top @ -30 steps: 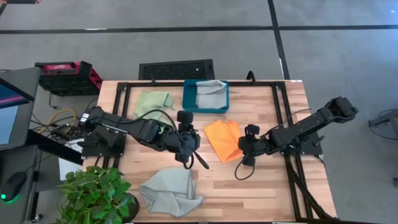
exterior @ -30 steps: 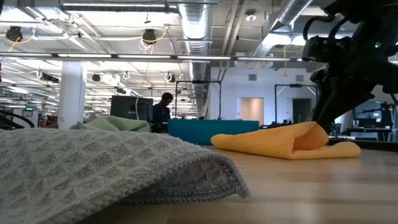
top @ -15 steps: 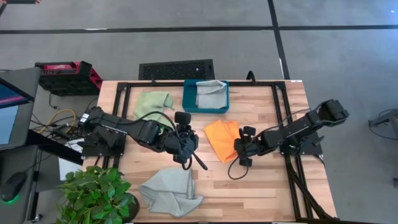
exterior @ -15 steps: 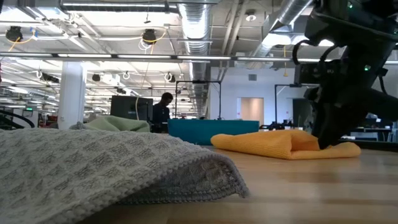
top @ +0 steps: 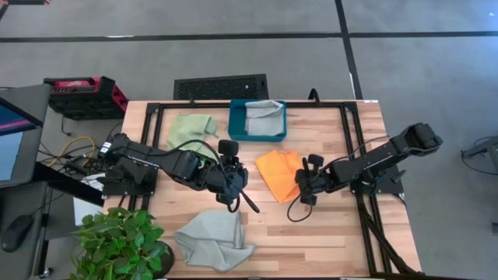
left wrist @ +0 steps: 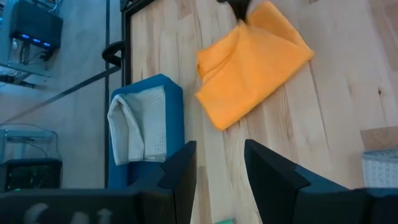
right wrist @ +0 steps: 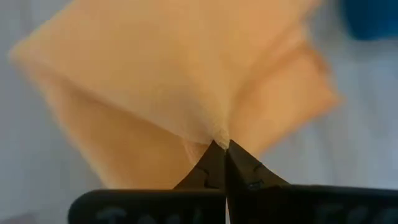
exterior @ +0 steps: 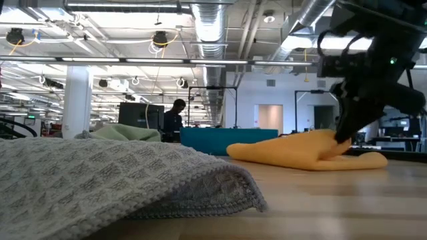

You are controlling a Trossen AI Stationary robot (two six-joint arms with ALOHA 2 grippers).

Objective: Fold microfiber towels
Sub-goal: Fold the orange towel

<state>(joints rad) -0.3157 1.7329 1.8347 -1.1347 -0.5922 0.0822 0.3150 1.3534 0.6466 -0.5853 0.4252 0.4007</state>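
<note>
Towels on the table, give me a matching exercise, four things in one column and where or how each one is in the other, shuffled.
Things:
1. orange towel
2. green towel
3. grey towel folded
4. right gripper

Places or states:
A. lying in the teal tray
B. shut on a towel's edge
C. mid-table between the two arms
D. far side of the table, left of the tray

Pairs: 1-C, 2-D, 3-A, 4-B

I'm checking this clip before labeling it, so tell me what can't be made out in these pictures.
- Orange towel, high view: the edge pinched by the right end effector sits under its fingers.
- Green towel, low view: mostly hidden behind the nearer grey towel.
- Teal tray, low view: its contents lie below its wall.
- Right wrist view: the towel is blurred, so its fold layers cannot be counted.
- Person, low view: too small.
</note>
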